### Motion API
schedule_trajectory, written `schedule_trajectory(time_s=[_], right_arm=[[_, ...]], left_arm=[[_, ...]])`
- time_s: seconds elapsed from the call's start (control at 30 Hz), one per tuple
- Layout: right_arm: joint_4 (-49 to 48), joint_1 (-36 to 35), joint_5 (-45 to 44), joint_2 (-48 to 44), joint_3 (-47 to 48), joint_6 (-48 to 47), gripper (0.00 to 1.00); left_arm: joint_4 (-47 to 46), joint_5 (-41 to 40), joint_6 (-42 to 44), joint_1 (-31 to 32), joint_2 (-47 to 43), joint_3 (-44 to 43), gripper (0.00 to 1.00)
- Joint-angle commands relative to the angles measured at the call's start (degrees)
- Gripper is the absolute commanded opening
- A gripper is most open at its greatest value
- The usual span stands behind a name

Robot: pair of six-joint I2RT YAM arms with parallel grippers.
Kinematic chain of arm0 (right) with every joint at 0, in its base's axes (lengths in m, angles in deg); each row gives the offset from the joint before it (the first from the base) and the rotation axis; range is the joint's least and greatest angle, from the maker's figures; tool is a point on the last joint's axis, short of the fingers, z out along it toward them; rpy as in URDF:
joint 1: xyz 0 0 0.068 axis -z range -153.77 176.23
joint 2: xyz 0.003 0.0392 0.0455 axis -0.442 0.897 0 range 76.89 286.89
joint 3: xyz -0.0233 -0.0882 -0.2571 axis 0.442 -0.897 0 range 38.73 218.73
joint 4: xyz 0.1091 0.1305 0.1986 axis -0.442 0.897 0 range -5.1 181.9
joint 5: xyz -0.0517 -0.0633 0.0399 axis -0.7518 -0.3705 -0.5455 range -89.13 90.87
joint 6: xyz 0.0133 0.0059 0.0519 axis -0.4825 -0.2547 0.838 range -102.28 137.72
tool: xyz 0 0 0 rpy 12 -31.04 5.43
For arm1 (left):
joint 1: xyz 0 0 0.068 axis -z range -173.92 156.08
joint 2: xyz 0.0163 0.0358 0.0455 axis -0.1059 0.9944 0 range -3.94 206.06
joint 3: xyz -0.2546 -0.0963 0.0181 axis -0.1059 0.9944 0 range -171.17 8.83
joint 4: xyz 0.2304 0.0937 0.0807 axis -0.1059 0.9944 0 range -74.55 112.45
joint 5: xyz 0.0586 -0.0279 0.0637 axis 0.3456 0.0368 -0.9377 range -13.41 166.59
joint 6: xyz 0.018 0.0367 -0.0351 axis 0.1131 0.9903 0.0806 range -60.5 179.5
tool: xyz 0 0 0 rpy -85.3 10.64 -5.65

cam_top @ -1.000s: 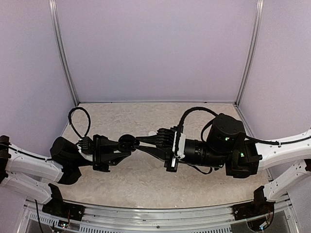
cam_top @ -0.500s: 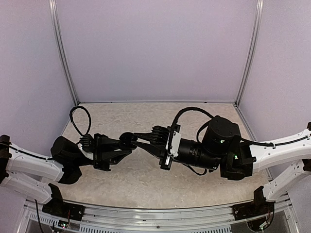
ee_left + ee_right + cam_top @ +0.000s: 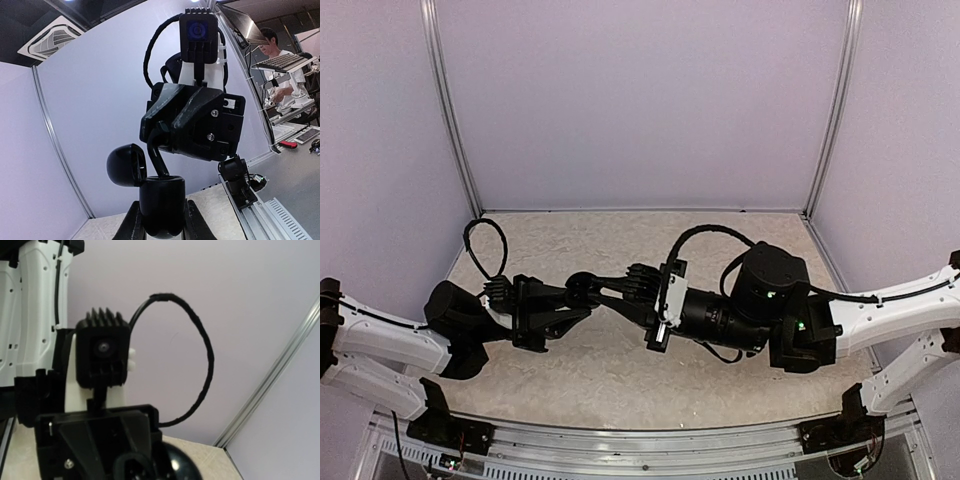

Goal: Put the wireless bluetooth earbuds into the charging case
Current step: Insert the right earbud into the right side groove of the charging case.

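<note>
On the left, the black two-finger left gripper (image 3: 578, 300) is clamped tight on the lower body of a small black rounded charging case (image 3: 162, 200). It holds the case tipped on its side above the beige speckled table top (image 3: 620, 370), roughly midway across it. The case reads black here rather than white, and I take it for the case by its shape: a domed lid (image 3: 125, 165) hinged open to one side, with the mouth facing sideways, toward the right gripper.

Just to the right, the black right gripper (image 3: 608, 291) reaches in from the other arm. In the left wrist view one of its thin fingers (image 3: 159, 162) stands in the open mouth. Whether that gripper is closed on anything I cannot tell, because the tips are hidden inside the case and behind the gripper's own body. No wireless earbuds show in any view, so whether one sits in a socket, between the fingers or elsewhere cannot be said.

The step in hand looks like seating an earbud. To do it well, the left arm should hold the case motionless while the right works. The right should go straight in sideways, in line with the socket, rather than at a slant and press lightly until the bud drops home. It should then open only a little and draw back clear without catching the lid or dragging the bud back out
</note>
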Motion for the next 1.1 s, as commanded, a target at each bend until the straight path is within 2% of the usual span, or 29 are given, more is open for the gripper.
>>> schedule_trajectory(time_s=[0.0, 0.5, 0.6, 0.73, 1.07], right_arm=[[0.40, -0.40, 0.52, 0.54, -0.94, 0.14, 0.01], [1.52, -0.39, 0.43, 2.73, -0.39, -3.30, 0.02], [2.73, -0.42, -0.43, 3.21, -0.26, -4.60, 0.06], [3.28, -0.41, -1.90, 2.67, -0.65, -5.21, 0.15], [3.00, -0.34, -4.44, 2.01, -1.75, -5.49, 0.18]], left_arm=[[-1.63, -0.66, -0.79, -0.35, -0.28, -0.68, 0.07], [-1.04, -1.28, -2.55, -0.76, 0.18, -1.42, 0.07], [-0.69, -1.23, -3.11, -1.00, 0.03, -1.62, 0.07], [-0.99, -0.98, -3.49, -1.14, -0.02, -1.54, 0.07], [-2.01, -0.38, -4.46, -1.49, 0.08, -1.63, 0.07]])
